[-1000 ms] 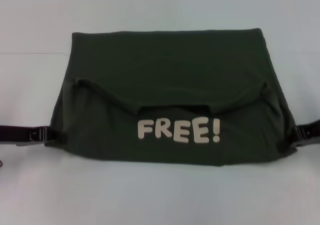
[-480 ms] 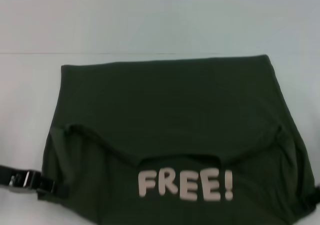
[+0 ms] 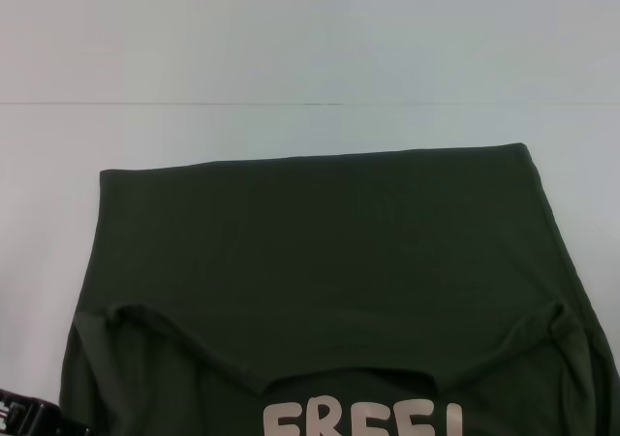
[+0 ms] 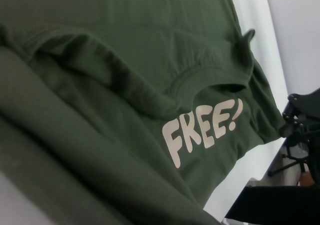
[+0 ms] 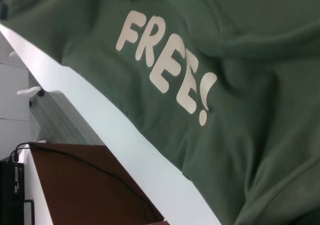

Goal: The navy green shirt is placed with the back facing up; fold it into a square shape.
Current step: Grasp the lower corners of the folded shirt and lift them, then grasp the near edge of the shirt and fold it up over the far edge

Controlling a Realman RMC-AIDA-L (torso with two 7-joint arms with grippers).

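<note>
The navy green shirt (image 3: 320, 262) lies folded on the white table, and its near part runs off the bottom of the head view. Pale "FREE!" lettering (image 3: 363, 421) faces up on the folded-over front; it also shows in the wrist views (image 4: 200, 135) (image 5: 165, 65). Only a dark bit of my left gripper (image 3: 17, 419) shows, at the shirt's near left corner. My right gripper (image 4: 299, 119) is out of the head view and appears at the shirt's other near corner in the left wrist view. Both wrist views show shirt fabric (image 5: 250, 150) bunched close to the camera.
The white table (image 3: 291, 126) stretches beyond the shirt to a far edge line. Past the table's near edge (image 5: 115, 135), the right wrist view shows a brown surface (image 5: 90, 185) with a black cable. A stand's legs (image 4: 287, 165) are on the floor beyond my right gripper.
The shirt has slid steadily toward me across the table, along with both grippers at its near corners. The lettering has gone from mid-picture to the bottom edge.
</note>
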